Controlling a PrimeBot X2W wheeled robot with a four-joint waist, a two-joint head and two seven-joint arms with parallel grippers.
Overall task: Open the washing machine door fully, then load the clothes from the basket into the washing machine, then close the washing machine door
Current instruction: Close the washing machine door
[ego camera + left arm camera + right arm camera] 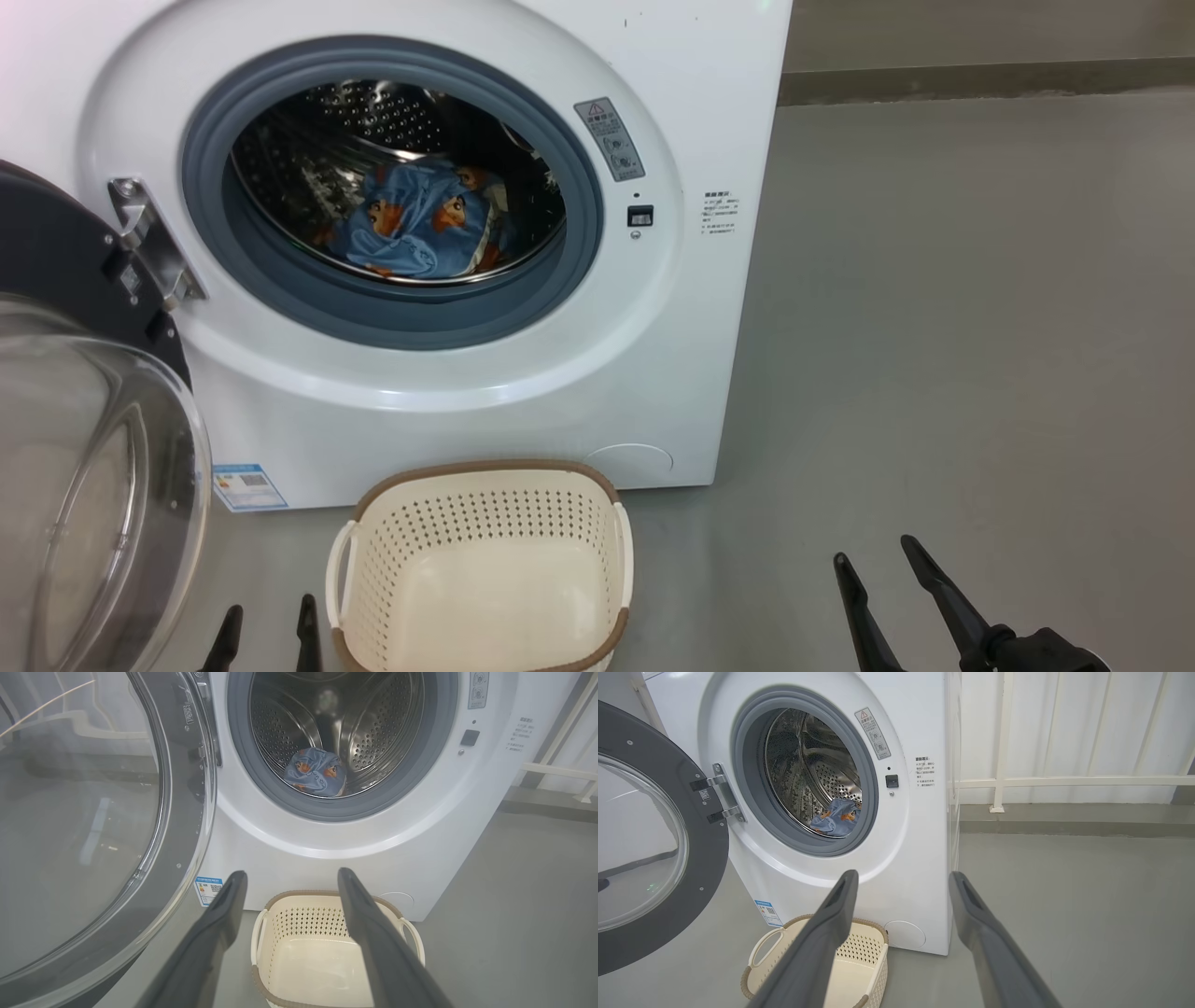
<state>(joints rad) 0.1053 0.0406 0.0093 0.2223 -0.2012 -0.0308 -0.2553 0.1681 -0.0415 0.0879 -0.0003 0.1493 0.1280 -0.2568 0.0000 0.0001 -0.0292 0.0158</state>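
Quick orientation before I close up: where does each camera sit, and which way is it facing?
Head view: up high, looking forward and down at the washing machine, drum and empty basket; left end effector lower left, right end effector lower right.
Left wrist view: low, facing the drum nearly straight on, the washing machine door open at picture-left; left end effector open.
Right wrist view: further right, angled at the machine's front; right end effector open.
All share the clothes in the drum.

The washing machine (pixel 467 392) looks glossy, its drum (pixel 373 117) shiny steel, gasket (pixel 392 317) matt rubber, door (pixel 84 485) clear glass, basket (pixel 485 518) plastic.
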